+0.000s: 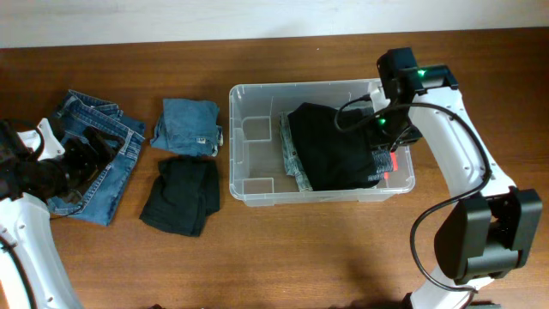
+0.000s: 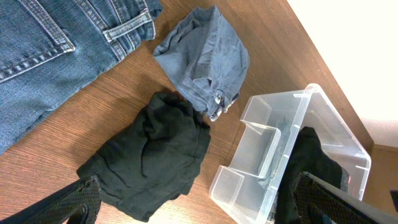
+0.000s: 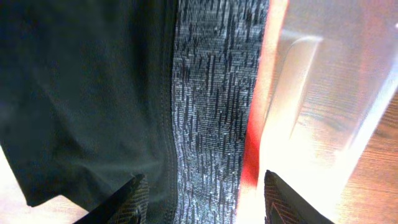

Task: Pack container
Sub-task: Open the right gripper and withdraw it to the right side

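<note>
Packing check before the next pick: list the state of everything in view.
container, upright, lidless, partly filled.
packed black garment, folded, inside container.
grey garment, beneath it.
blue jeans, folded, on table.
light-blue garment, folded, on table.
loose black garment, folded, on table.
left fingers, open, empty.
right fingers, half open, closing.

Here's the container (image 1: 244,107): a clear rectangular plastic bin with rounded corners and a rolled rim. It sits upright and lidless, long side running left to right, just right of centre on the wooden table (image 1: 283,249). A folded black garment (image 1: 330,146) fills its right half; the left half shows bare base.
</note>
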Tool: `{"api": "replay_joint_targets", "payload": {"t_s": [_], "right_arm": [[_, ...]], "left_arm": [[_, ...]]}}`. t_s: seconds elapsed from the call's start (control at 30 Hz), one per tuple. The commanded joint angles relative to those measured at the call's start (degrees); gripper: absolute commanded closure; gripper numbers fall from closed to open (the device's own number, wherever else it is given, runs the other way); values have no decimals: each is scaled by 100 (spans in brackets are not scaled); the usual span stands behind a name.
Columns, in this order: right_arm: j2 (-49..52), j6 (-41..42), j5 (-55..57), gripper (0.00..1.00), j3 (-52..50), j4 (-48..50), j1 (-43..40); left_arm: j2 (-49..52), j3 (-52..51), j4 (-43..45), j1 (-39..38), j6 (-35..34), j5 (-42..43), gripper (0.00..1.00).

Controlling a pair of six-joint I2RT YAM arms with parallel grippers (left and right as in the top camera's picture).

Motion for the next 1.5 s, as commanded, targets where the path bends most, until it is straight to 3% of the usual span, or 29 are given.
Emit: {"api": "replay_joint_targets", "payload": {"t_s": [0.0, 0.1, 0.17, 0.3, 0.8, 1.03, 1.27, 1.47], "right_arm": [[-181, -15, -188, 51, 155, 13, 31], [-181, -17, -636, 60, 155, 13, 33], [-179, -15, -708, 80, 153, -31, 31], [-179, -15, -706, 95, 50, -39, 31], [-168, -15, -732, 95, -1731, 1580, 31], [-181, -17, -1344, 95, -142, 691, 28], [-181, 422, -234, 95, 1714, -417, -269], [-181, 527, 118, 92, 2116, -1123, -1224]], "left_arm": [[11, -37, -7, -7, 114, 15, 1], [11, -37, -7, -7, 114, 17, 1], [11, -37, -7, -7, 114, 17, 0], [11, -37, -7, -7, 114, 17, 1], [11, -37, -7, -7, 114, 17, 1], [11, -37, -7, -7, 114, 17, 1], [11, -37, -7, -7, 114, 17, 1], [11, -37, -7, -7, 114, 17, 1]]}}
